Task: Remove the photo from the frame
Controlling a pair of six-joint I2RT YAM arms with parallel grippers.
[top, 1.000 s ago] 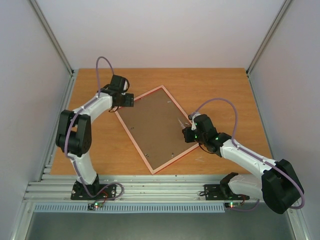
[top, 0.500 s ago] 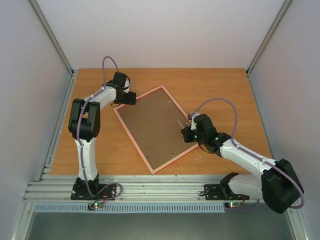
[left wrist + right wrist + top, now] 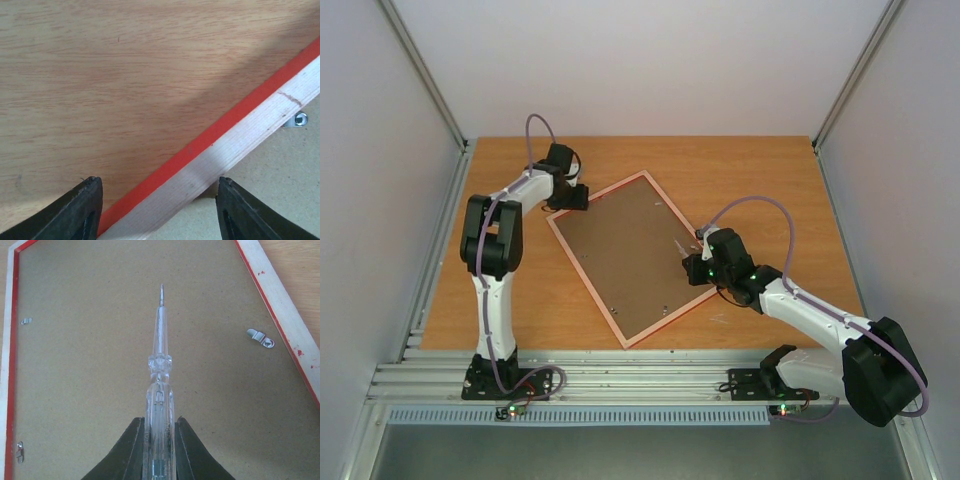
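Here the frame [image 3: 620,265] lies back-up on the table [image 3: 740,170], its far-left rail passing between the parted, empty fingers of the left gripper [image 3: 157,185]. Over its brown backing, the right gripper [image 3: 159,422] is clenched on a clear screwdriver [image 3: 160,365].

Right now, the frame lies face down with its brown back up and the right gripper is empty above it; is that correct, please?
Not quite: the right gripper is shut on a clear screwdriver, as the right wrist view shows. The frame does lie face down, brown back up.
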